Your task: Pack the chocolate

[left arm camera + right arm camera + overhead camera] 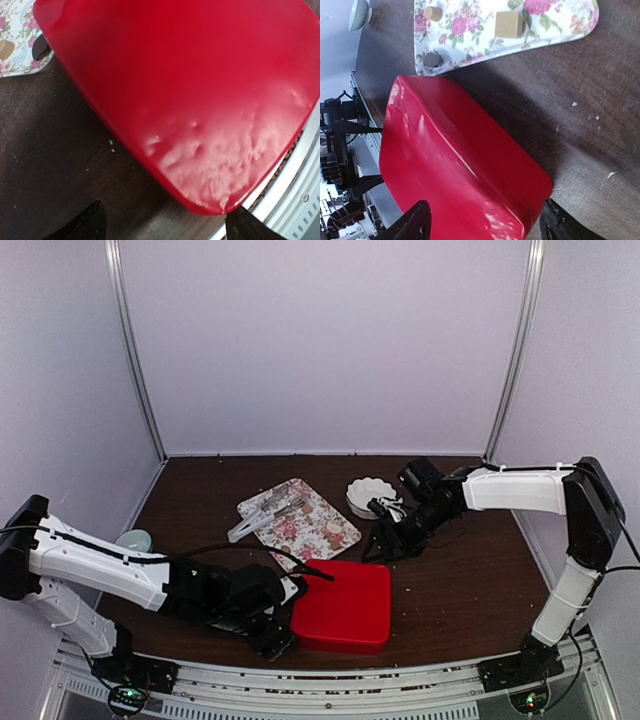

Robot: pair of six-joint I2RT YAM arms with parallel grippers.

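Top external view, near to far: left gripper (283, 628) sits low at the near-left corner of the red box (343, 606), fingers spread wide with nothing between them, likely placed to steady or grip the box's edge. Box lies lid-down or closed near the table's (470, 590) front edge; its inside is hidden. Right gripper (392, 540) hovers just beyond the box's far corner, fingers apart and holding nothing. Chocolates (509, 24) lie on the floral tray (300, 520) behind the box, with tongs (262, 518) across it. White fluted dish (368, 495) sits farther back, small bowl (134, 539) far left.
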